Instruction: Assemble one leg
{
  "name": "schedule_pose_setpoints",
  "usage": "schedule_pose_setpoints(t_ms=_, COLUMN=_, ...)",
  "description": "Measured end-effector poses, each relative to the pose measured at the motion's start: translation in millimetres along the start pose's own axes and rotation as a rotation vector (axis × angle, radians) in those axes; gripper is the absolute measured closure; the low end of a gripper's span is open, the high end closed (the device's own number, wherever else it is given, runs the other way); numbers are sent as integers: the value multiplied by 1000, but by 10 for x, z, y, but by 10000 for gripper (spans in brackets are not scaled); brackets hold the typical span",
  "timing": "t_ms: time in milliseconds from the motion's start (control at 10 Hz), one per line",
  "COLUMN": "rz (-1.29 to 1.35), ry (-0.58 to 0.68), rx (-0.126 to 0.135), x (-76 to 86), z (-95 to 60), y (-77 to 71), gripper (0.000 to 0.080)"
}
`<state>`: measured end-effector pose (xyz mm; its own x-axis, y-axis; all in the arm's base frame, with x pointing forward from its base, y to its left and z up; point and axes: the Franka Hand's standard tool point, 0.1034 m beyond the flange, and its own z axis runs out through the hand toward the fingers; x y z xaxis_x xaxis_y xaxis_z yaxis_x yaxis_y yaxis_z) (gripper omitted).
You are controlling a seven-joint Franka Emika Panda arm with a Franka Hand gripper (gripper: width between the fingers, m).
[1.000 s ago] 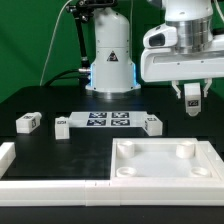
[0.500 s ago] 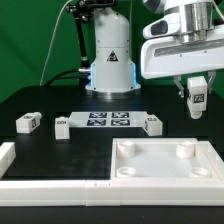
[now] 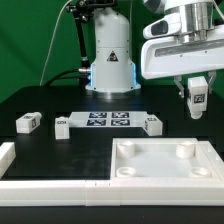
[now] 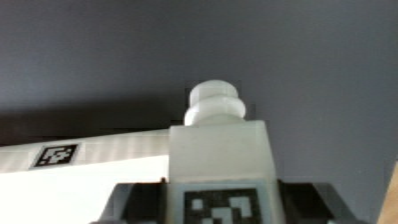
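The gripper (image 3: pixel 198 102), clamped on the leg (image 3: pixel 198 96), has fingertips hard to make out.

Leg held in the gripper, seen along the fingers.
The leg (image 4: pixel 222 150), a white block, fills the middle of the frame, pinched between the gripper's (image 4: pixel 222 206) two dark fingers (image 4: pixel 139 204), which press on its opposite sides. A black-and-white tag (image 4: pixel 224 207) sits on the face turned to the camera, and a rounded peg (image 4: pixel 214 103) sticks out of the leg's far end. Beyond lies the dark table (image 4: pixel 107 60), blurred, crossed by a white band (image 4: pixel 116 152) carrying one small tag (image 4: pixel 59 155); which part that band is cannot be told.
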<state>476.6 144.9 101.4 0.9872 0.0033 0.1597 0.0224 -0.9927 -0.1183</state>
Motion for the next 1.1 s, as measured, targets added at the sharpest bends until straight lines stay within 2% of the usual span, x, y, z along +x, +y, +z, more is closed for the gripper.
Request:
schedule_pose_setpoints(t_ms=300, rz=-73, ry=24, rx=-7, x=276, z=23, y=198, gripper=512)
schedule_pose_setpoints(t_ms=600, rz=-144, ry=30, rx=-6, x=566, z=32, y=285, gripper=511)
schedule_pose_setpoints(t_ms=1000, rz=-142, ry=30, rx=-5, x=573, z=37, y=286, gripper=511)
schedule_pose_setpoints(t_ms=1100, rz=-169, ry=32, rx=-7, x=639, z=39, y=324, gripper=511)
